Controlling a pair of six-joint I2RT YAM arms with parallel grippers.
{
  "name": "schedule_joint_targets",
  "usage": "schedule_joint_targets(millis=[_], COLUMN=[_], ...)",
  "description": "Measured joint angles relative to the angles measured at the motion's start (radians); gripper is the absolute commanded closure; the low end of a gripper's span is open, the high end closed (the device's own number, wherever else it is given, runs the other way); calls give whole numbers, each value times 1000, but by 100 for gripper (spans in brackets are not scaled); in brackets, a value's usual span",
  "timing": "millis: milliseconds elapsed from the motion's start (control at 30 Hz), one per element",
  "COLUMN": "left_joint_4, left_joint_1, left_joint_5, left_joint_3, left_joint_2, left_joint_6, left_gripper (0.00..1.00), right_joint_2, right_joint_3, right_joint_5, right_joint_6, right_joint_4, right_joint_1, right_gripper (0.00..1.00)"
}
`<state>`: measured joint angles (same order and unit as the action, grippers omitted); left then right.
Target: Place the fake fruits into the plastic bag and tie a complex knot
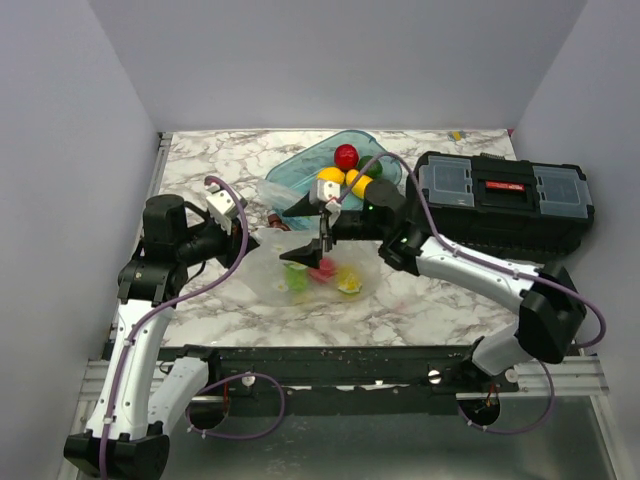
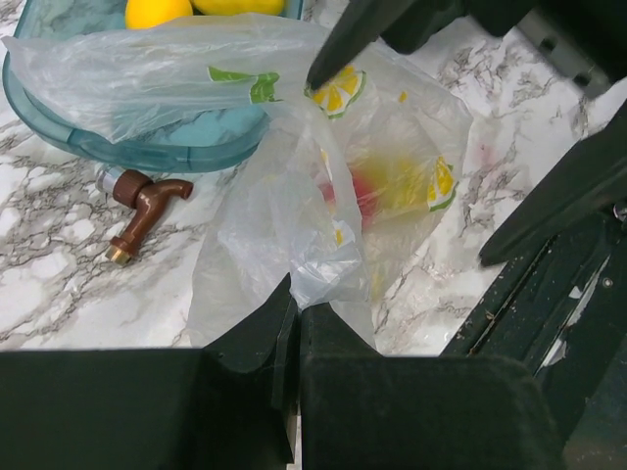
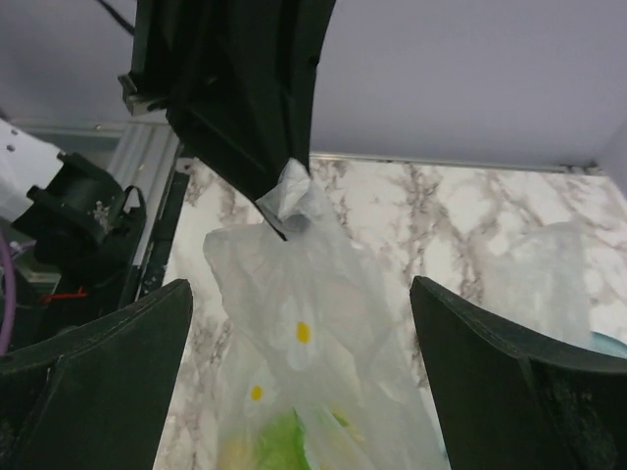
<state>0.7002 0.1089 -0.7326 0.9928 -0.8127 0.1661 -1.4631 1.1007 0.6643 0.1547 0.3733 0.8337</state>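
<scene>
Since the left gripper has its fingers pressed together on a scrunched tuft of the plastic bag, pretty much everything hinges on where that tuft sits relative to the other arm. From the right wrist view, the pinch hangs ahead and a bit above, roughly centred between the two fingers of the right gripper. Those fingers are spread wide with nothing in them. So the right arm is the free one, facing the film head-on and just short of it.

The bag's long axis runs from the lifted tuft down to the loaded belly resting on the marble table. That's where the fake fruits bunch up: a red, a green and something yellow, blurry through the film. The stretch between pinch and fruit looks crinkled and loose, not a tight rope. My guess is the right fingers need to come in across it, below the pinch, to have anything to wrap or pull through. I can't tell whether any knot is formed in that tuft.

Side note: more fruit sits in the teal tub behind the bag, and a flap of film drapes over its rim. A little brown tap lies just beside the bag, apart from both grippers.
</scene>
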Motion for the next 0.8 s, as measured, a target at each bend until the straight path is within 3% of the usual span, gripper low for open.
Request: schedule_joint_targets(millis=[167,233,333,400,467,533,800], left_joint_4=[-3,-2,8,33,78,133,296], left_joint_1=[0,0,0,0,0,0,3], left_joint_5=[-16,-27,-50,-64,-74,-76,-38], left_joint_3=[1,7,26,45,77,122,336], left_joint_2=[-6,-11,-14,-15,-20,-33,-130], left_joint_6=[-1,1,15,42,85,138,343], left_gripper=[100,100,97,80,64,59,32], right_joint_2=[-111,-142,-177,-187,-192,-193,-193], right_joint_3=[0,0,-1,-10,-18,-23,-40], right_joint_5=[39,41,39,33,29,26,26], right_joint_6=[11,23,48,64,77,91,121], right_joint_4=[39,52,68,86,104,113,135], right_joint_1=[42,45,50,50,50,51,51], right_gripper=[11,17,41,63,78,87,90])
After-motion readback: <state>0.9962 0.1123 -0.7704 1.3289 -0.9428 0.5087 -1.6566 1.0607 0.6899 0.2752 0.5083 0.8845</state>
